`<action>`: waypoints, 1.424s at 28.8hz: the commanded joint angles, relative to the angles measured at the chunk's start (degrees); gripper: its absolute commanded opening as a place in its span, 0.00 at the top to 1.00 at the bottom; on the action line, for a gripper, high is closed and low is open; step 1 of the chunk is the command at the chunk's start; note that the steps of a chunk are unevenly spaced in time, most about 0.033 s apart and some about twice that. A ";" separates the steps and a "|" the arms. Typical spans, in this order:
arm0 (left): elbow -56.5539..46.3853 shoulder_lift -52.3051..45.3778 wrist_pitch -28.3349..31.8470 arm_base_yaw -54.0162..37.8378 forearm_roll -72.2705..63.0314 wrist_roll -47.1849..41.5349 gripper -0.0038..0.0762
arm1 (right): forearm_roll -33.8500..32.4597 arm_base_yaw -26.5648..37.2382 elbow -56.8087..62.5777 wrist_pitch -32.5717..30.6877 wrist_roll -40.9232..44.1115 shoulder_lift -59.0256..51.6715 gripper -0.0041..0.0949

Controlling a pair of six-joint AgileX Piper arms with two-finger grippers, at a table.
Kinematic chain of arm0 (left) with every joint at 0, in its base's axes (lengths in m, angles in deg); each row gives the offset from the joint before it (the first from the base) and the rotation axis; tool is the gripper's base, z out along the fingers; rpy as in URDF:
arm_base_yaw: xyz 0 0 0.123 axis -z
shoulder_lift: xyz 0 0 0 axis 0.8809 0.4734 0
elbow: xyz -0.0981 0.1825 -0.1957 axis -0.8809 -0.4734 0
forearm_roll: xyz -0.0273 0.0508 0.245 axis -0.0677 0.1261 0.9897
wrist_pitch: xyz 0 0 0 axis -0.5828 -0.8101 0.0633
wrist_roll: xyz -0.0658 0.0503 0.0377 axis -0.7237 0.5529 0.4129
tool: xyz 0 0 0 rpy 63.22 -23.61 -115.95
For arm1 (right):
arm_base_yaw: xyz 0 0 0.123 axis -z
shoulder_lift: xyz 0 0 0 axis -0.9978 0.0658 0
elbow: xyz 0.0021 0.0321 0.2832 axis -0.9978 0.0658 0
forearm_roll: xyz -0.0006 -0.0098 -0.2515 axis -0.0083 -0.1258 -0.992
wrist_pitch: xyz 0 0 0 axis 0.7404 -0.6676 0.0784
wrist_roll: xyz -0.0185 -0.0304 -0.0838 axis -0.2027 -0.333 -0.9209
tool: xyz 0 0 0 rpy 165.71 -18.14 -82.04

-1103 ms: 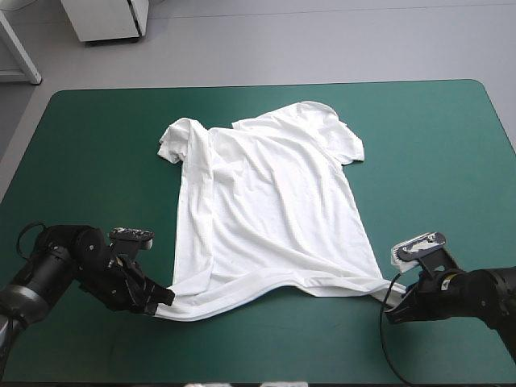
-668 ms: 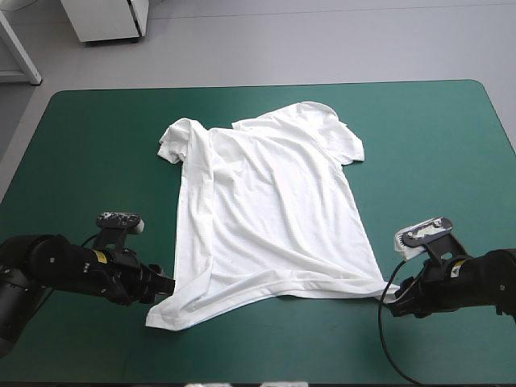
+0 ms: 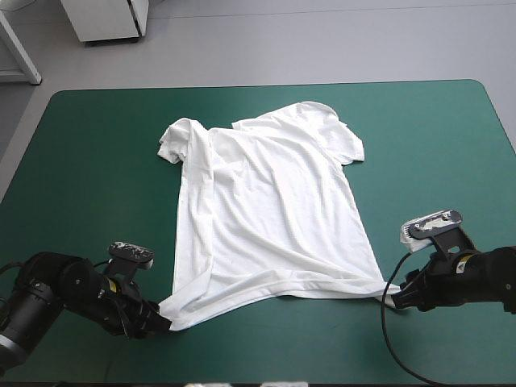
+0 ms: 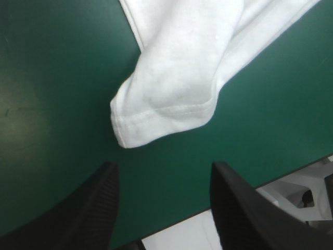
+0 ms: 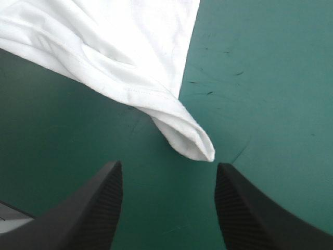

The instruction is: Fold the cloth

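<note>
The white T-shirt (image 3: 266, 201) lies spread flat on the teal-green cover, sleeves toward the far edge and hem toward the near edge. My left gripper (image 3: 160, 322) sits low at the hem's near-left corner. In the left wrist view it (image 4: 164, 167) is open, and the rounded hem corner (image 4: 156, 122) lies just ahead of its fingertips, not between them. My right gripper (image 3: 395, 300) is at the hem's near-right corner. In the right wrist view it (image 5: 167, 166) also stands open, with the pointed corner (image 5: 200, 148) just ahead of it, nearer one finger.
The table's near edge (image 4: 234, 195) runs close beside the left gripper. Bare teal-green cover (image 3: 89, 161) stretches to the left of the shirt and also to its right (image 3: 435, 161). The shirt's left side is folded over in a long ridge (image 3: 193, 201).
The left arm swung from beside the shirt's left edge toward the table's near edge and now faces the corner. The right arm edged slightly right.
</note>
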 commanded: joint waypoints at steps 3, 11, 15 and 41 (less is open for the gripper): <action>-0.33 1.61 3.65 0.47 1.27 2.03 0.46 | -0.86 -0.02 -1.66 0.77 -0.05 -0.42 0.44; -0.33 10.64 9.65 0.47 0.54 5.95 0.46 | -2.77 -0.02 -1.66 1.41 -0.17 -0.32 0.44; -0.33 14.39 11.51 0.47 -0.05 7.13 0.46 | -4.48 -0.02 -1.54 1.66 -0.73 -0.32 0.44; -0.93 18.21 13.00 0.47 -1.88 8.95 0.96 | -2.58 -0.02 1.12 5.93 -7.83 15.03 0.44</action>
